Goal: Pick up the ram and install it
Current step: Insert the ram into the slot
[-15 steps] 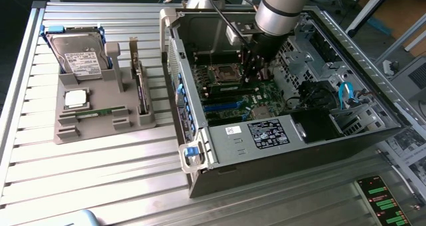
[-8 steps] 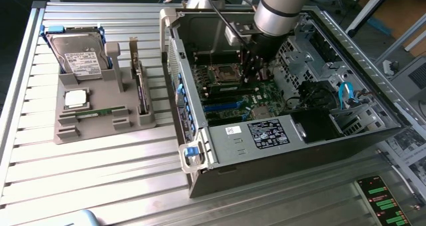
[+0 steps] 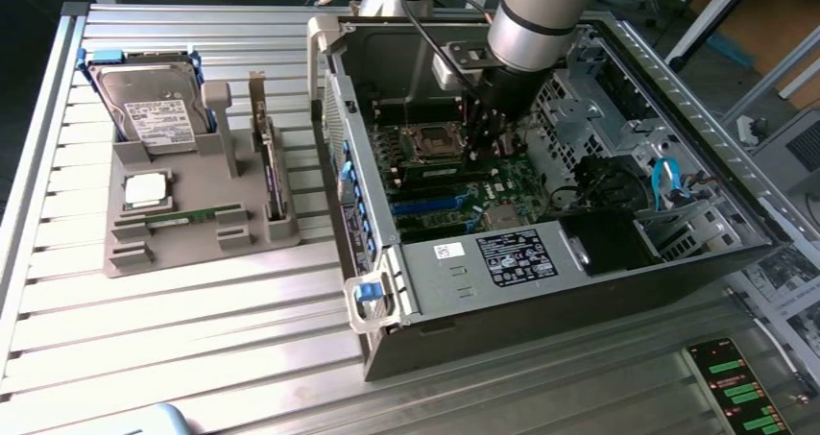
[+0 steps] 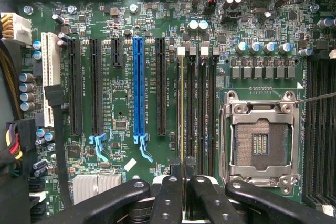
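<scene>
While gripper clamps ram, edge-on along memory slots

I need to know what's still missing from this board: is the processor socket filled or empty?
Empty. The processor socket shows bare contacts inside its metal frame, with no chip seated in it.

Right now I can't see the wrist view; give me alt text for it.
The gripper is closed on the ram, seen edge-on as a thin line along the outermost slot of the memory bank beside the empty processor socket; whether it is seated cannot be told. A blue slot among black expansion slots lies on its other side.
</scene>
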`<move>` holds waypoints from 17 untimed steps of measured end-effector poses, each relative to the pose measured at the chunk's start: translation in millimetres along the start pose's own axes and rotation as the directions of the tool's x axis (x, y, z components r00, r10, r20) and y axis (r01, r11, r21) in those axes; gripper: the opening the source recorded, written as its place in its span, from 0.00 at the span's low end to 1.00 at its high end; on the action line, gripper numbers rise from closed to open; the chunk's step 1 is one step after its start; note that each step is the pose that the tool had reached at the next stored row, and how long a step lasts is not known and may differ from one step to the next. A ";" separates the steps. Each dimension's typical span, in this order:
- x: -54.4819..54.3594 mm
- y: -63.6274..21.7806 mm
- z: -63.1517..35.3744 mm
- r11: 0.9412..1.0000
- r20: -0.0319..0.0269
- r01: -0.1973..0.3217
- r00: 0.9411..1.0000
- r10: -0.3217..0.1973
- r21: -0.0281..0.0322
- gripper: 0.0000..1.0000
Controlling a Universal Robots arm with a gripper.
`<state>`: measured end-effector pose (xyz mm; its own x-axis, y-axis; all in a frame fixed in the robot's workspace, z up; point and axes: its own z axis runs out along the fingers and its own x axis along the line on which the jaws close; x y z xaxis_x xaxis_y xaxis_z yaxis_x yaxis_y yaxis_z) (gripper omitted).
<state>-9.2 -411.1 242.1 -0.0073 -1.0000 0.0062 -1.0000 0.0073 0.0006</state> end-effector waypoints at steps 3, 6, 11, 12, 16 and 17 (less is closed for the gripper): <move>-0.2 0.4 0.0 1.000 0.000 0.000 1.000 0.000 0.000 0.12; -0.5 0.4 0.0 1.000 0.000 0.000 1.000 0.000 0.000 0.12; -1.1 0.4 0.0 1.000 0.000 0.000 1.000 0.000 0.000 0.12; -1.3 0.4 0.0 1.000 0.000 0.000 1.000 0.000 0.000 0.12; -1.4 0.4 0.0 1.000 0.000 0.000 1.000 0.000 0.000 0.12; -1.4 0.4 0.1 1.000 0.000 0.000 1.000 0.000 0.000 0.12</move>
<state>-9.6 -409.7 242.0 -0.0073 -1.0000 0.0063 -1.0000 0.0073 0.0004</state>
